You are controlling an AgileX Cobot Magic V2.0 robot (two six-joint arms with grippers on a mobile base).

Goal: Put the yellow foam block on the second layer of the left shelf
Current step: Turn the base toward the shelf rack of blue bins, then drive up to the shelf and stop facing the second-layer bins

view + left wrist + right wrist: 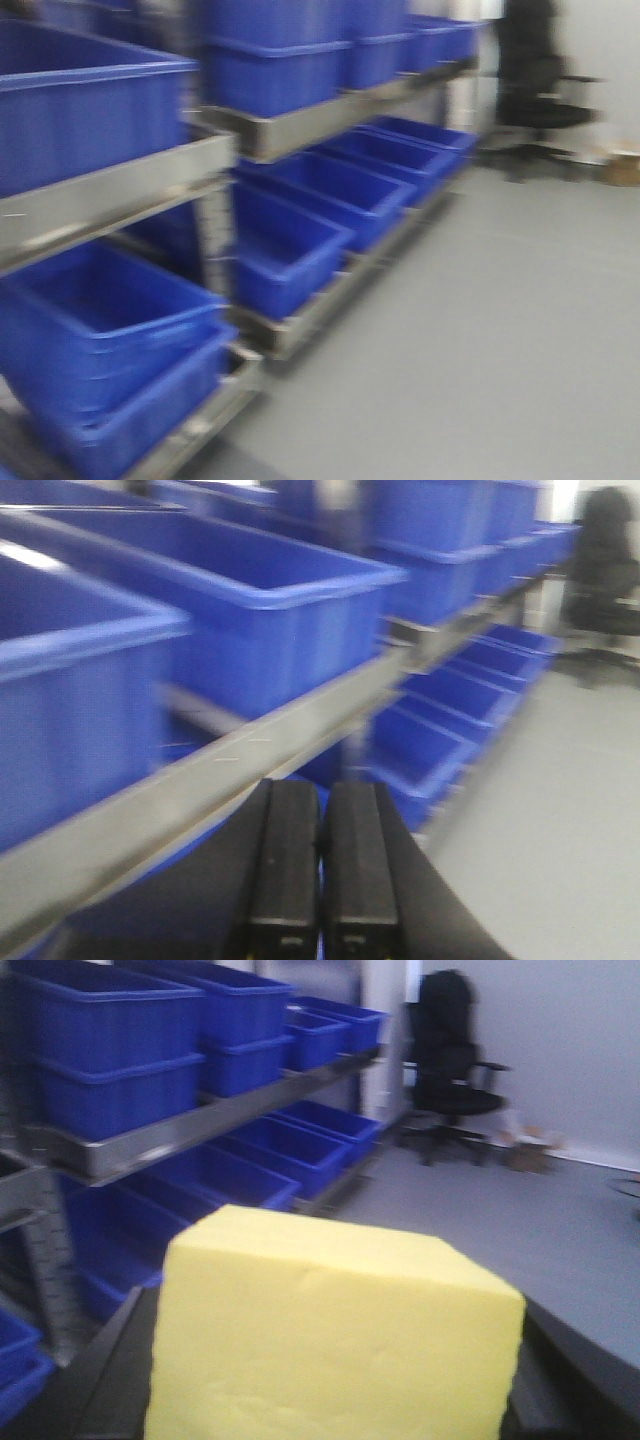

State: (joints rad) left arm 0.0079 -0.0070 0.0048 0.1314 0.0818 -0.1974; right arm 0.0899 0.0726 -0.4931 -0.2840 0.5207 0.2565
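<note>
Right end effector (335, 1392) is clamping the yellow foam block (335, 1325). Dark fingers (95, 1385) are showing on either side of it, so I'm calling that a solid grasp, with the block off any surface and filling the right wrist view.

Going big to small: the metal shelf (120, 190) is running down the left side of the front view, with its rails stacked in layers and everything looking smeared. Blue bins (100, 310) are sitting along every layer, open tops up. A black office chair (450, 1060) is standing at the far end on the grey floor (480, 330).

The block is looking wider than tall from this angle, with its long side running across between the fingers. The shelf is lying to the left and ahead of it, well apart, so I'm guessing the carry is needing a leftward reach into a bin on the second layer. I can't tell which bin.

Left end effector (322, 880) is pressed closed with nothing between its fingers, and it's hanging just beside a shelf rail, so that arm is nearer the shelf.
</note>
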